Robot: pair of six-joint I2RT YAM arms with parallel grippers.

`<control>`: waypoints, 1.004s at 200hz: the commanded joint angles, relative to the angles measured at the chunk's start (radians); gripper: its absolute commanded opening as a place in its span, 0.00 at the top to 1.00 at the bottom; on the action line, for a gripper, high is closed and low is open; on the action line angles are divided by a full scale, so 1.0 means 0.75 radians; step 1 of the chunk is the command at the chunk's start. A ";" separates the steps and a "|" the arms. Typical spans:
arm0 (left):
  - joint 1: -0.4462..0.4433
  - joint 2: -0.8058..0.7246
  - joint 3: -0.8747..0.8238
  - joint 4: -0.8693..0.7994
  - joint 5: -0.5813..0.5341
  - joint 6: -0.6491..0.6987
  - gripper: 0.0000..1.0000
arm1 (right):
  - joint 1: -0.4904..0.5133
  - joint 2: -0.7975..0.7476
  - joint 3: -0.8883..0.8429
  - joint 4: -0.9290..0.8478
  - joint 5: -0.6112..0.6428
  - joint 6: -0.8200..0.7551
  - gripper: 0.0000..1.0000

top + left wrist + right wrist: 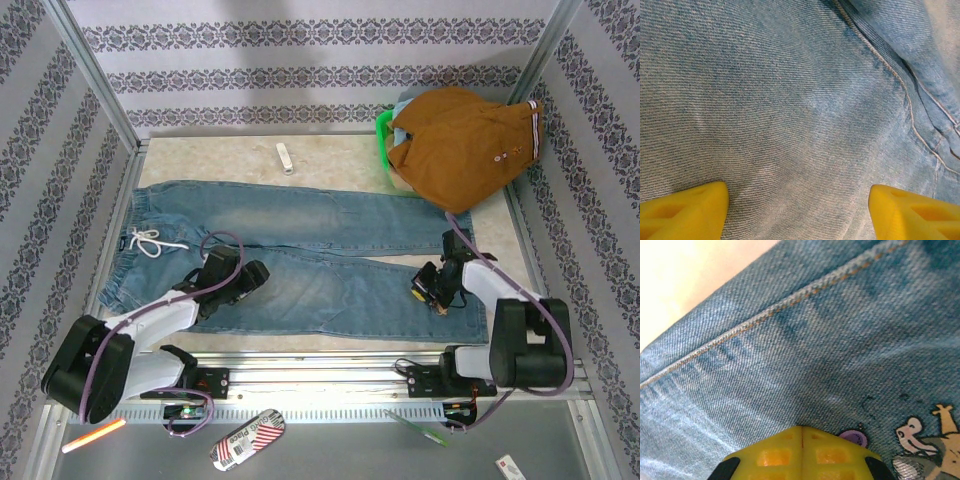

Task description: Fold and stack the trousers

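While the trousers (330,215) lie spread flat across the table (330,160), waistband left, I judge no fold made and stacking outstanding. My left gripper (799,192) stands wide over the near thigh; my right gripper (801,437) is pressed closed on the near lower leg.

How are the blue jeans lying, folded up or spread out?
Spread out. The trousers lie flat on the table, both legs stretched long side by side, waistband at the left, nothing doubled over.
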 commanded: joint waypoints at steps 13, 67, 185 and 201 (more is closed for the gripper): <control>-0.097 -0.075 -0.082 -0.008 -0.009 -0.116 0.25 | -0.102 0.210 0.152 -0.061 0.094 -0.133 1.00; -0.156 -0.137 0.013 -0.131 -0.089 -0.052 0.21 | -0.154 0.321 0.320 -0.035 0.066 -0.155 1.00; 1.289 -0.414 0.430 -0.988 -0.016 0.226 0.05 | 0.178 -0.135 0.412 -0.217 -0.047 -0.152 0.85; 1.427 -0.418 0.404 -1.046 -0.119 0.229 0.09 | 0.228 -0.144 0.413 -0.203 -0.079 -0.140 0.84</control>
